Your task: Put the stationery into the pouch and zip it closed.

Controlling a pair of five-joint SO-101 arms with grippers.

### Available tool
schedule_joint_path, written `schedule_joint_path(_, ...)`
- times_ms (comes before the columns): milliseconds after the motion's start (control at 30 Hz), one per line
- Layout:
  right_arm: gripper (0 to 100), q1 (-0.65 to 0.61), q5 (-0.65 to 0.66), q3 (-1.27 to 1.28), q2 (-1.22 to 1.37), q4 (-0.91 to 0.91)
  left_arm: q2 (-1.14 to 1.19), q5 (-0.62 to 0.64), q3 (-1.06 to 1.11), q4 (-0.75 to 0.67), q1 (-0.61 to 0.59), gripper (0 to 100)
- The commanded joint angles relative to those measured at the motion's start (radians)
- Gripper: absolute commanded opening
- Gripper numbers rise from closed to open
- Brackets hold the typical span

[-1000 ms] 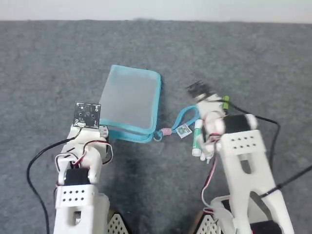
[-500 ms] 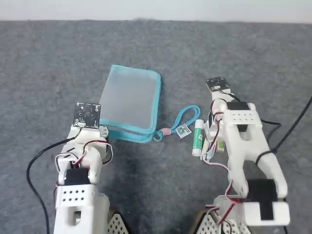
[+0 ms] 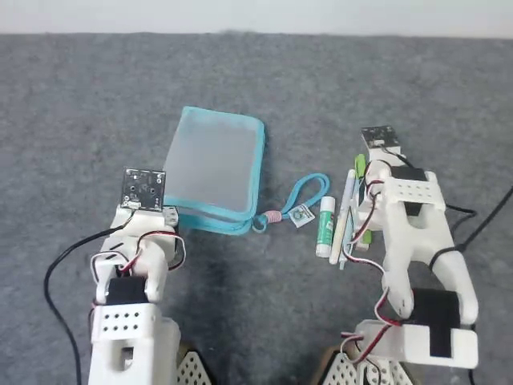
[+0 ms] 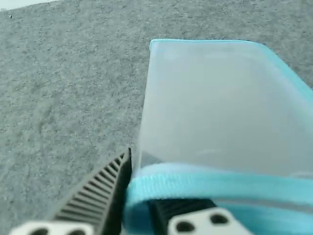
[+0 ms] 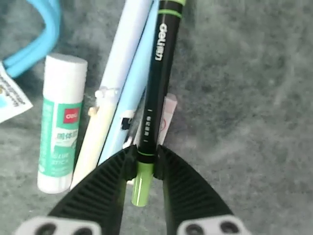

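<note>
The translucent pouch (image 3: pixel 215 170) with teal trim lies flat at the table's centre. My left gripper (image 4: pixel 139 198) is shut on its near teal edge (image 4: pixel 215 183). Right of the pouch, a glue stick (image 3: pixel 325 227), a white pen (image 3: pixel 345 212) and a light blue pen lie side by side. A black and green pen (image 5: pixel 156 73) lies beside them, and my right gripper (image 5: pixel 145 161) is shut around its green end. The right arm (image 3: pixel 409 216) stands over these pens.
The pouch's blue strap loop (image 3: pixel 306 192) and a small tag (image 3: pixel 301 214) lie between the pouch and the glue stick. A small pale eraser-like piece (image 5: pixel 168 117) sits under the pens. Grey carpet-like surface lies all around.
The right arm has swung to the right and settled over the pens, uncovering the white and blue pens. The left arm and pouch have stayed still.
</note>
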Motion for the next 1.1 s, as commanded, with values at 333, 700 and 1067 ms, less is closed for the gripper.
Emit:
schedule_joint_path(333,0.6,-0.446,0.321,-0.037,-0.748,0.535,-0.003,0.015,-0.028,-0.034,0.002,1)
schedule_joint_path(700,0.6,-0.812,0.269,0.003,-0.785,0.578,-0.003,0.015,-0.028,-0.034,0.002,1)
schedule_joint_path(1067,0.6,-0.73,0.186,-0.074,-0.572,0.421,-0.003,0.015,-0.028,-0.028,0.097,1)
